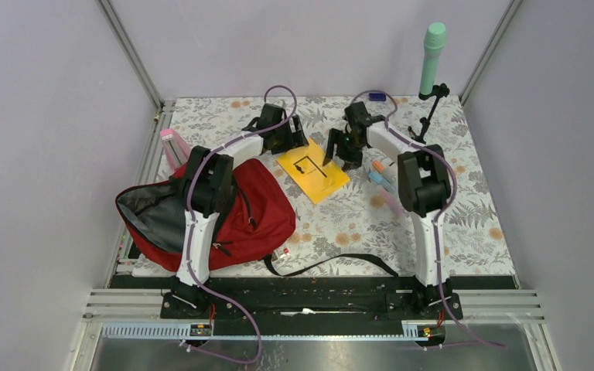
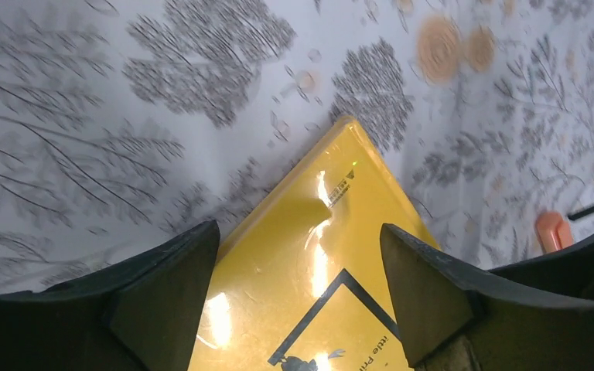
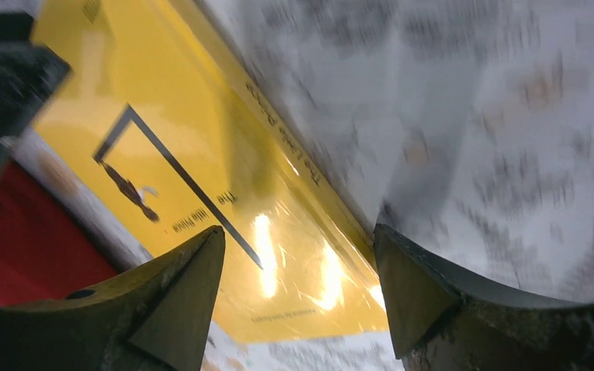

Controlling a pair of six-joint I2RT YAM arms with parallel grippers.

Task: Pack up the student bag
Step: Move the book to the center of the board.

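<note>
- Black fingers (image 2: 162,294) of the left gripper (image 2: 298,232) stand spread on both sides of one corner of the yellow book (image 2: 332,193). They pinch nothing. The book lies flat on the floral tablecloth (image 2: 85,116), so I think the tips may close above the cover and only scrape it.
- Equally spread, the right gripper (image 3: 298,232) hangs over the opposite long edge of the same book and also holds nothing. The cover is glossy and shows strong glare, so a weak pinch could slip off.
- Both grippers are near each other over one thin object. If they close or lift at different moments, the book may turn, bend, or the wrists may knock together.
- The student bag (image 1: 255,216) lies at the left side of the table, under the left arm, close beside the book. Its mouth with grey lining faces left, away from the book, and looks half collapsed. A book carried there can catch on the rim, or the left arm can press the opening flat.
- A black strap (image 1: 332,263) trails along the near edge between the arms and could snag.
- Some coloured pens (image 1: 383,182) lie just beside the right arm, and a swing could push them away.
</note>
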